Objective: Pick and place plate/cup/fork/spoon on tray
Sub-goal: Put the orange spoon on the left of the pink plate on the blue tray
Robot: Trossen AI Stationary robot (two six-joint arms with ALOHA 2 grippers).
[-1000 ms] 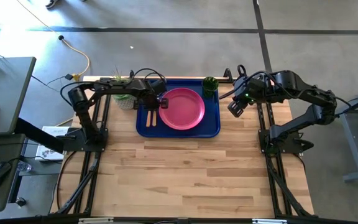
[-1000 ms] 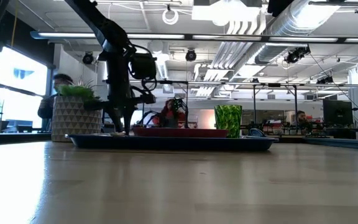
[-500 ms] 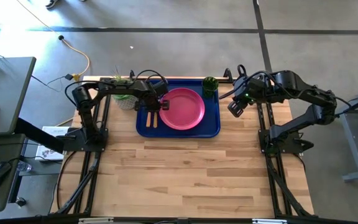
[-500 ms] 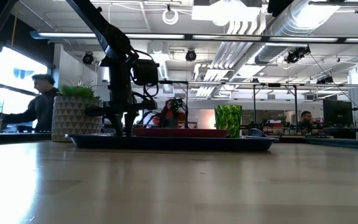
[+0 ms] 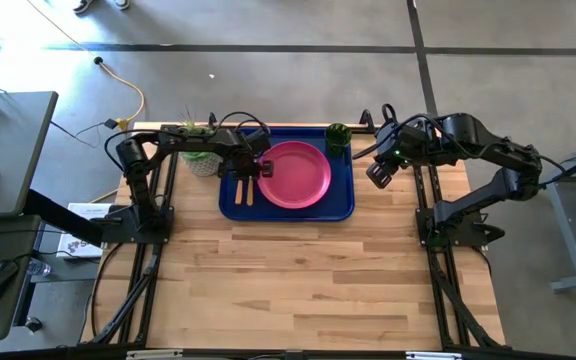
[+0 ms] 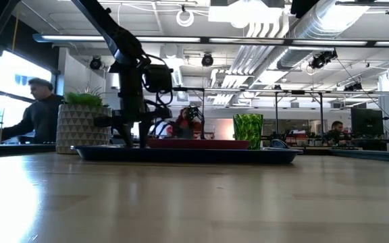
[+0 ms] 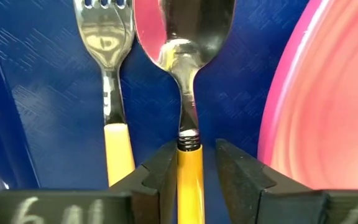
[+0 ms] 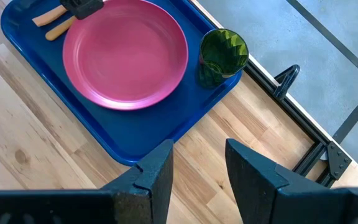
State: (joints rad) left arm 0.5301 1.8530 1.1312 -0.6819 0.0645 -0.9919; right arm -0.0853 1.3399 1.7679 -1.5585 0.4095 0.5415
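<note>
The dark blue tray (image 5: 340, 203) holds the pink plate (image 5: 293, 174) in its middle and the green cup (image 5: 338, 135) at its far right corner. The fork (image 7: 107, 43) and the spoon (image 7: 185, 43) lie side by side flat on the tray's floor, left of the plate. My left gripper (image 7: 194, 152) is low over the tray's left part. It is open, with its fingers on either side of the spoon's orange handle (image 7: 190, 180). My right gripper (image 8: 197, 168) is open and empty above the table, just right of the tray.
A leafy plant in a pale pot (image 5: 200, 155) stands at the tray's far left corner, close behind my left arm. Bare wooden tabletop (image 5: 308, 280) stretches from the tray to the near edge. People show in the room behind the table (image 6: 36, 111).
My left gripper has moved down slightly and its fingers have spread apart in the low view. The spoon lies on the tray beside the fork. My right arm has kept still.
</note>
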